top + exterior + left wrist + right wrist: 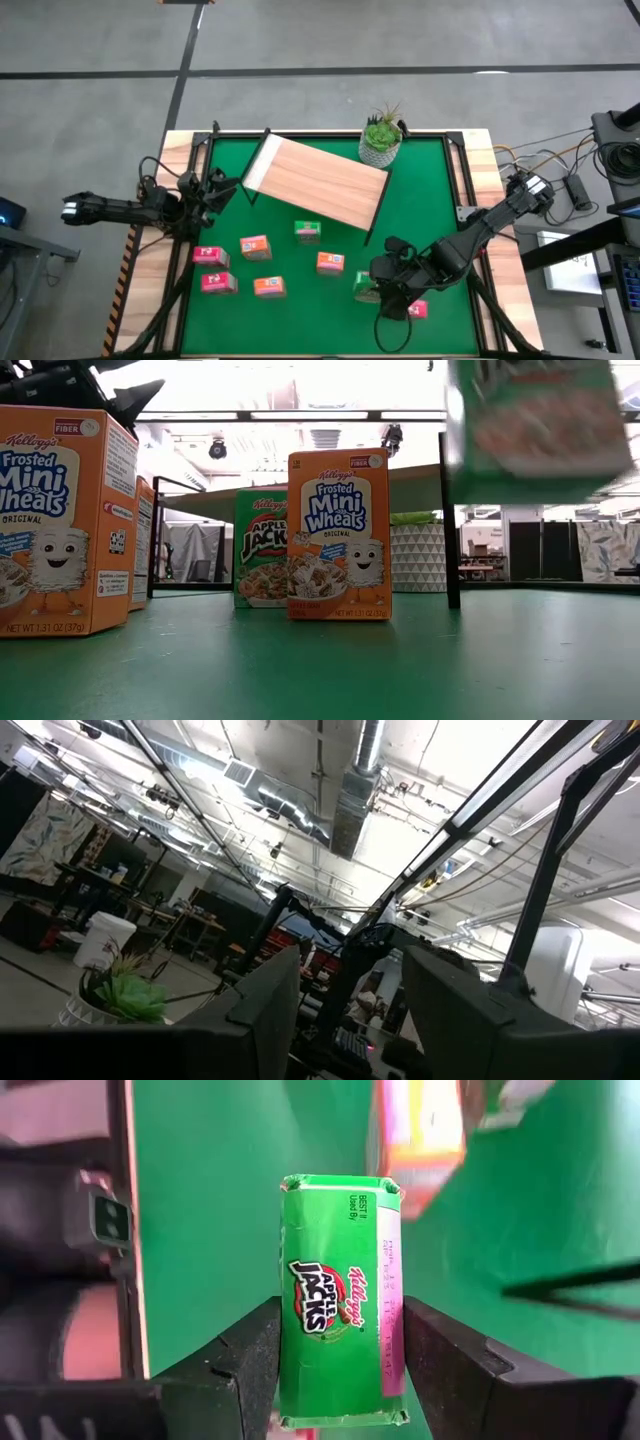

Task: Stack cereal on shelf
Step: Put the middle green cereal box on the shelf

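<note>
One green cereal box sat clamped between the right gripper's jaws above the surface's near right, so it needed a level, steady carry to the shelf, while the left gripper waited parted, holding nothing.

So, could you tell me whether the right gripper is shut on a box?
Yes. The right gripper is shut on a green cereal box; both fingers press its sides.

Two orange cereal boxes read "Kellogg's Frosted Mini Wheats Original" (a "Fiber" tag on top; "Net Wt 1.31 oz (37g)" below). The green box reads "Kellogg's Apple Jacks" and "Best if used by".
</note>
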Motion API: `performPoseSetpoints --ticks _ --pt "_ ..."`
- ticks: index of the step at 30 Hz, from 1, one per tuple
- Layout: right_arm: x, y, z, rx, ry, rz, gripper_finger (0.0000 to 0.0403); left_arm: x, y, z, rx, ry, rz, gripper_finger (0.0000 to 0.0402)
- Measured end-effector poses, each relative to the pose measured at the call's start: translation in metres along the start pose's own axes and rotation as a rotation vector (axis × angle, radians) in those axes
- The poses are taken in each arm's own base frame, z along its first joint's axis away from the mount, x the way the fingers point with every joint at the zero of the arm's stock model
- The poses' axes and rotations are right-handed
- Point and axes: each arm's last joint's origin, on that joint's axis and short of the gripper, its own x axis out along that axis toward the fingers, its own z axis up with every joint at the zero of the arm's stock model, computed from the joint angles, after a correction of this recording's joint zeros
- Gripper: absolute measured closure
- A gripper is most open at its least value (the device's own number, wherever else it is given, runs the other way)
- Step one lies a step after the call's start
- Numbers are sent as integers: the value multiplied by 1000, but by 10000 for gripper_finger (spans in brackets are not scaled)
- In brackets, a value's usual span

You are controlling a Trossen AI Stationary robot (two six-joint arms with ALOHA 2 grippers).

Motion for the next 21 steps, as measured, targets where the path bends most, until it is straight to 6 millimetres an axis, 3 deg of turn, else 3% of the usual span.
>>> performPoseSetpoints --ticks 5,10,21 --pt "-15 -5 24 -22 -99 -7 221 0 0 0 0 0 0 239" --pt "-27 -24 52 -23 -195 -72 221 0 0 0 5 0 0 239" --pt "-38 -101 104 -47 -283 -245 221 0 0 0 8 0 0 239"
